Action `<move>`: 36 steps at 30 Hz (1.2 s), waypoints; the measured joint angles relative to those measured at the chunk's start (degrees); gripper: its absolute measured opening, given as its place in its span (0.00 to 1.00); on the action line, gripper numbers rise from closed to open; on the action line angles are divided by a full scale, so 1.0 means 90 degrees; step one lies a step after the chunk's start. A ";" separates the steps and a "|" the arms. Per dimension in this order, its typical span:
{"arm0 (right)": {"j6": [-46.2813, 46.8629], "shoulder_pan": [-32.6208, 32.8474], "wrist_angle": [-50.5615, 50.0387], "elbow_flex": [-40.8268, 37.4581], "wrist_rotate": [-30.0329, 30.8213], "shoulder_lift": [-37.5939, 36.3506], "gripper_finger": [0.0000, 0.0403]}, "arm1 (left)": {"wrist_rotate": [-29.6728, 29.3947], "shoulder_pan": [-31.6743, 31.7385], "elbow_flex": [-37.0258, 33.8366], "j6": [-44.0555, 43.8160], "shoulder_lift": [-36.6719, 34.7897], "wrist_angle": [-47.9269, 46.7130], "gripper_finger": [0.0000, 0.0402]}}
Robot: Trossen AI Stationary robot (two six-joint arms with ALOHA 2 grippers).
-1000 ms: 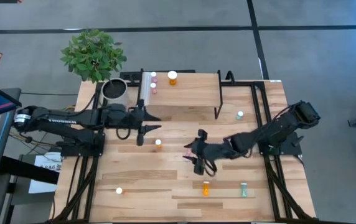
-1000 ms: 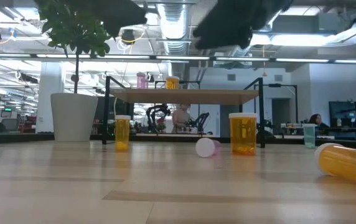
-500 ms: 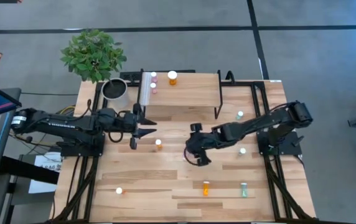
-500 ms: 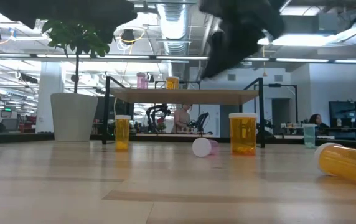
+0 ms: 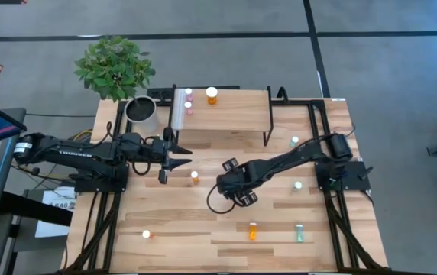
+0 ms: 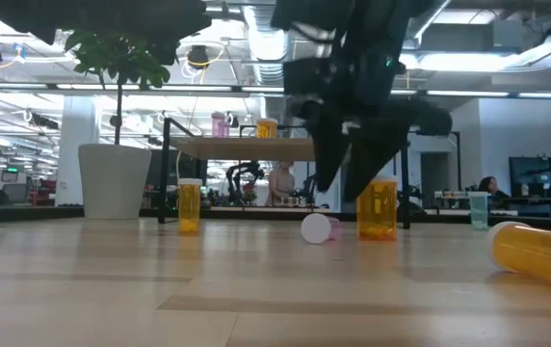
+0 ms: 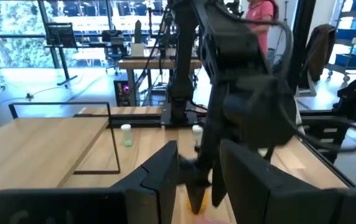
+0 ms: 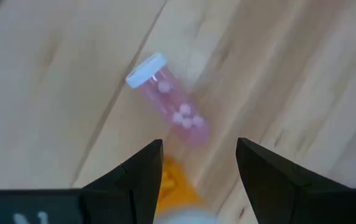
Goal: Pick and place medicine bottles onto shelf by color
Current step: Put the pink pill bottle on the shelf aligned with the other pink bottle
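Observation:
A pink medicine bottle (image 8: 168,99) with a white cap lies on its side on the table, also seen in the low view (image 6: 319,228). My right gripper (image 8: 200,168) hangs open over it, pointing steeply down near the table's middle (image 5: 230,189), and touches nothing. An orange bottle (image 8: 173,180) shows low between its fingers; in the low view it stands upright (image 6: 380,207) behind them. The shelf (image 5: 226,114) at the far side carries two pink bottles (image 5: 189,93) and an orange one (image 5: 212,95). My left gripper (image 7: 200,171) waits open and level at the left (image 5: 180,156).
Loose bottles stand or lie about: orange (image 5: 195,177), orange on its side (image 5: 252,231), green (image 5: 299,233), green (image 5: 294,141), and a white cap (image 5: 146,234). A grey-white plant pot (image 5: 140,111) stands at the far left beside the shelf.
My right gripper has swung toward the table's left and come down over the pink bottle, tipping from nearly level to pointing steeply down and rolling as it went. Its fingers have stayed apart. My left gripper has shifted a little. No bottle has moved.

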 joint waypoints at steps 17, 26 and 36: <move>-0.0352 0.0040 -0.0019 0.0323 -0.0100 0.0835 0.55 | 0.0039 0.0000 0.0000 -0.0129 0.0002 -0.0076 0.27; 0.0176 0.0051 -0.0047 0.0346 -0.0146 0.0852 0.37 | 0.0036 0.0000 0.0002 -0.0292 0.0003 -0.0151 0.27; 0.1331 -0.0041 -0.0228 0.1048 -0.0248 0.0812 0.25 | 0.0036 0.0005 0.0002 -0.0399 -0.0021 -0.0213 0.33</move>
